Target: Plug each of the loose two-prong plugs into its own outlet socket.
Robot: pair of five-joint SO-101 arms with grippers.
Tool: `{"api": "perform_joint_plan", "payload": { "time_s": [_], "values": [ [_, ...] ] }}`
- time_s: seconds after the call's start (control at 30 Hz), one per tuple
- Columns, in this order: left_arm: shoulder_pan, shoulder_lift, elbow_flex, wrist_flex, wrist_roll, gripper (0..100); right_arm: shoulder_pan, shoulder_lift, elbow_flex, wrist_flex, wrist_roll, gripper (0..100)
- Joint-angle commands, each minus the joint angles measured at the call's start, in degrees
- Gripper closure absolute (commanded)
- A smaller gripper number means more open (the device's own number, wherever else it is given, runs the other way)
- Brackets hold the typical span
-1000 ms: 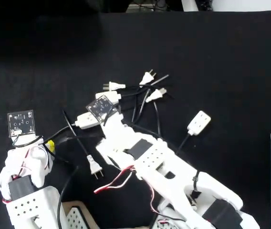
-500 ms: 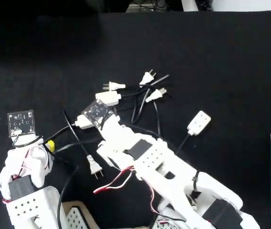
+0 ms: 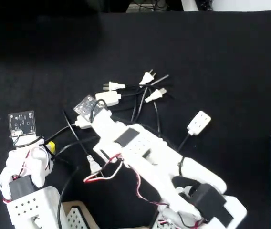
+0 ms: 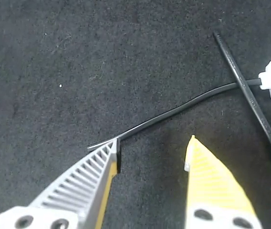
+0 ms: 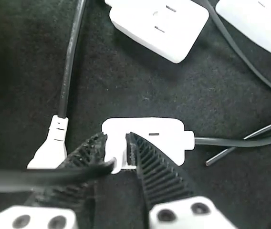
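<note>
robot lab bench, black-clothed table (image 3: 231,52)

The table (image 3: 221,57) is covered in black cloth. The loose plugs (image 3: 111,86) are coloured white, and black is seen on every cord (image 3: 157,117). The right gripper (image 5: 116,143) is fitted with black ribbed fingers (image 5: 150,167) on a white base, and the outlet socket (image 5: 147,138) between them is white with a dark slot. A second socket (image 5: 159,24) is likewise white (its slots show dark). The left gripper (image 4: 153,143) is made up of one yellow ribbed finger (image 4: 207,181) and one pale grey ribbed one edged in yellow. The right arm (image 3: 147,155) and the left arm (image 3: 30,205) are white, each marked with a black patch, and red and white wires (image 3: 108,175) are seen along the right arm.
</note>
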Motion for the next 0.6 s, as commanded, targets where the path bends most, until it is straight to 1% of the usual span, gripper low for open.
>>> {"api": "perform_joint_plan", "payload": {
  "time_s": [0.0,0.17,0.3,0.37,0.57],
  "values": [
    [0.0,-0.4,-0.5,-0.2,0.4,77,-0.1,4.3,-0.3,0.9,0.5,98.7],
    [0.0,-0.4,-0.4,-0.2,0.4,77,0.1,1.0,-0.3,1.1,0.5,98.7],
    [0.0,-0.4,-0.4,-0.2,0.3,77,0.4,-5.8,-2.2,5.9,0.5,98.7],
    [-0.1,-0.4,-0.4,-0.2,0.3,77,2.0,-9.5,-5.0,9.2,0.5,98.7],
    [-0.4,-0.4,-0.3,-0.2,0.3,77,10.2,-17.2,-16.4,15.7,0.6,98.7]
  ]
}}
